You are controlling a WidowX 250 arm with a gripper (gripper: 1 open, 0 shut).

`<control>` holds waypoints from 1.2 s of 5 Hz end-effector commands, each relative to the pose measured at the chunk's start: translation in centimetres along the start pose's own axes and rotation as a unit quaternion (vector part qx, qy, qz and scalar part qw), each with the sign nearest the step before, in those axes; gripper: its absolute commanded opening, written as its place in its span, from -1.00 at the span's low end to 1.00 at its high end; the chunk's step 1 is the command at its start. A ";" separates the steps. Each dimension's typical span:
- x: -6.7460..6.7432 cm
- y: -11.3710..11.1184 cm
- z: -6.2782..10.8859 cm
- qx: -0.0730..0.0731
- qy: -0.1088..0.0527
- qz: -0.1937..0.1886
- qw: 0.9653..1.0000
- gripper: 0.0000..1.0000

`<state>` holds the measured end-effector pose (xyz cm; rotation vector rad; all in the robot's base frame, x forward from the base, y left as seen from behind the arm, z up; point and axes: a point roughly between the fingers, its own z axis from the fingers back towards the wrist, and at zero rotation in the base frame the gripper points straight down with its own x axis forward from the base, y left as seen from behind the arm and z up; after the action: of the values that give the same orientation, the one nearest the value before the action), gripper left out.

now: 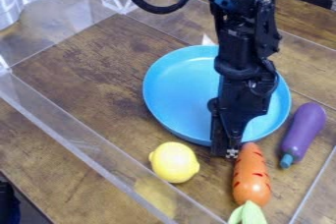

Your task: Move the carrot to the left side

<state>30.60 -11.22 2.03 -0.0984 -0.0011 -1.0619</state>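
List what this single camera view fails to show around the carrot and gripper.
- Carrot: its leafy top is cut off by the bottom edge.
- Gripper: the jaws sit at the carrot's tip, too small and dark to tell whether they pinch it.
- Blue plate: the arm hides part of its right side.

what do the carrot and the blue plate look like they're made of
Carrot: looks like moulded plastic, smooth orange skin with a soft sheen and dark stripe marks, so likely a toy. Blue plate: probably plastic too, even colour, glossy highlights along its rim.
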 end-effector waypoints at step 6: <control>2.4 -0.7 -1.2 -0.028 0.012 -0.009 0.999 1.00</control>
<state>31.75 -12.97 2.04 -0.1276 0.0209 -1.0582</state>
